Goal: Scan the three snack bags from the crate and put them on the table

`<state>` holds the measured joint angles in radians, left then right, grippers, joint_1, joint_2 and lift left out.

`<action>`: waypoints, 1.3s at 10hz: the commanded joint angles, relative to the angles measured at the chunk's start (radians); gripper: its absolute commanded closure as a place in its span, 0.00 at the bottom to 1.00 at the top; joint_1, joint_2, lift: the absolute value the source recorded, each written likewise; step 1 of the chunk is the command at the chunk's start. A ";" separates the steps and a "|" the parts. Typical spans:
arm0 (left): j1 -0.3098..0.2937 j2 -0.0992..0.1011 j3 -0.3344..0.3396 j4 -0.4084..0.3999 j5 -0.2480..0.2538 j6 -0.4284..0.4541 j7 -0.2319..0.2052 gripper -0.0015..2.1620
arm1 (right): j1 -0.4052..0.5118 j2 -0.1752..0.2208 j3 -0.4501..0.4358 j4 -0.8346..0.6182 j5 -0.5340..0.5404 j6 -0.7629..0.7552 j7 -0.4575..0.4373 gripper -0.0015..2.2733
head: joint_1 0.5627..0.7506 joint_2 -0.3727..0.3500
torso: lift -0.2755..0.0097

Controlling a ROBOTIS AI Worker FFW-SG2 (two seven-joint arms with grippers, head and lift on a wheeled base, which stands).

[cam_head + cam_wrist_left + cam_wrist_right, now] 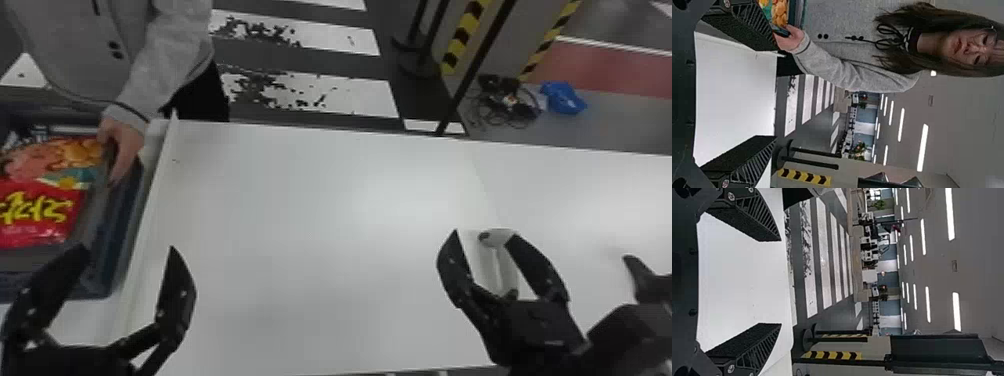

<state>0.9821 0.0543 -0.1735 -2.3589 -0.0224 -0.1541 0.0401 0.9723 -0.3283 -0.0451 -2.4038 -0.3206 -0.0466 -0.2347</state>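
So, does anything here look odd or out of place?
A person's hand is at the crate's edge, beside a snack bag, perhaps odd in a robot's job. Beyond the table, cables lie tangled and white floor stripes look worn.

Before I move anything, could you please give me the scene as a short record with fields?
Table: white surface in front of the robot
Crate: dark crate at the robot's left
Visible snack bag: red bag in the crate
Person's hand: hand at the crate's edge
Left gripper: fingers open, empty
Right gripper: fingers open, empty
Unclear item: pale object seen between the right fingers
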 commanded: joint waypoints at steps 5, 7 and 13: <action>-0.089 -0.008 0.103 -0.037 0.067 0.221 -0.045 0.04 | -0.010 0.006 0.036 0.011 0.037 -0.003 0.000 0.05 | 0.70 0.27 | 0.64; -0.195 -0.011 0.184 -0.059 0.133 0.426 -0.072 0.04 | -0.043 0.003 0.047 0.026 0.043 -0.003 0.000 0.05 | 0.70 0.34 | 0.64; -0.546 -0.010 0.371 0.047 0.222 0.822 -0.069 0.04 | -0.099 -0.068 0.120 0.098 0.075 -0.003 0.000 0.05 | 0.70 0.58 | 0.64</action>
<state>0.4750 0.0445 0.1769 -2.3169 0.1982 0.5970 -0.0307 0.8869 -0.3826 0.0594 -2.3203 -0.2466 -0.0479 -0.2347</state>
